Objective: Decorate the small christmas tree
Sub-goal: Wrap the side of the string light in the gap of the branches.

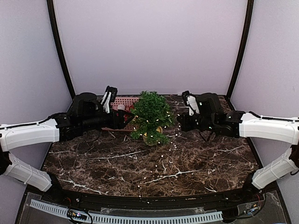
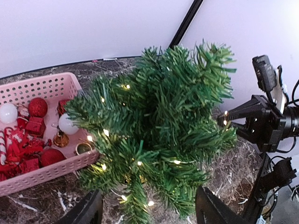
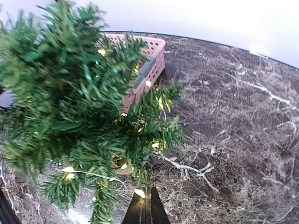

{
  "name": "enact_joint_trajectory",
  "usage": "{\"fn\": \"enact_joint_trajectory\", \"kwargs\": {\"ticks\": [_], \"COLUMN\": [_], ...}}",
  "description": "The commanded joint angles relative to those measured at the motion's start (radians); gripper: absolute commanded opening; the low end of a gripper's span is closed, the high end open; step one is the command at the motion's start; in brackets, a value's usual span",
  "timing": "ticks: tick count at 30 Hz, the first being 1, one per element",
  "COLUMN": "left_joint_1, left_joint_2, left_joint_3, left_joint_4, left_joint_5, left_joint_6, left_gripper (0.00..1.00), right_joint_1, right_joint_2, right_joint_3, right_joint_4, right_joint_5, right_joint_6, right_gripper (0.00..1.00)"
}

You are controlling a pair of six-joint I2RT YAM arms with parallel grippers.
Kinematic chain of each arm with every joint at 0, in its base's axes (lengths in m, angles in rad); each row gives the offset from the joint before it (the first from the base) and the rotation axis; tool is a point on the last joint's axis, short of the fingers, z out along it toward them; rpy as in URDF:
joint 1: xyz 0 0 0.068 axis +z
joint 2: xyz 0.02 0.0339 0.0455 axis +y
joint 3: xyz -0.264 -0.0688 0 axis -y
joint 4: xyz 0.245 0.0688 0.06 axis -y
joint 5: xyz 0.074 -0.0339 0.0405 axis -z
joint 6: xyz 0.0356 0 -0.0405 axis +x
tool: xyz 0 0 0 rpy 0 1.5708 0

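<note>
Both arms are the same build afaict: left arm [image 1: 29, 133] and right arm [image 1: 270, 128] have fat white tube links, then everything fwd of the elbow goes matte black w/ blocky housings. There's a small white plastic bit on each wrist. Thin black cables [image 2: 293, 95] loop off the right arm's black section. On the left gripper [image 2: 148, 193] the fingers [image 2: 88, 211] are chunky flat black. The right gripper [image 3: 145, 203] looks slim and black, w/ a fine seam down the middle.

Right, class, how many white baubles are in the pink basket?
2: one bauble at the view's left edge, one by the tree. More may be hidden.
</note>
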Motion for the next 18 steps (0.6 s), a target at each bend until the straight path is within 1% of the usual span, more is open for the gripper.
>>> {"fn": "enact_joint_trajectory", "kwargs": {"ticks": [1,5,11,16,18], "left_joint_1": [-0.031,-0.063,-0.076,-0.079,-0.081], "left_joint_2": [0.007,0.056,0.116,0.155,0.180], "left_joint_3": [-0.031,-0.013,0.014,0.018,0.029], "left_joint_4": [0.009,0.036,0.083,0.140,0.149], "left_joint_5": [0.053,0.072,0.105,0.163,0.171], "left_joint_6": [-0.054,-0.066,-0.076,-0.102,-0.109], "left_gripper": [0.72,0.75,0.78,0.81,0.84], "right_joint_1": [0.003,0.001,-0.012,-0.036,-0.043], "right_joint_2": [-0.037,0.000,0.118,0.184,0.210], "right_joint_3": [0.062,0.116,0.197,0.231,0.244], "right_joint_4": [-0.040,-0.065,-0.088,-0.068,-0.064], "right_joint_5": [-0.013,-0.004,0.015,-0.036,-0.056], "right_joint_6": [-0.044,-0.052,-0.085,-0.110,-0.118], "right_gripper": [0.00,0.00,0.00,0.00,0.00]}}
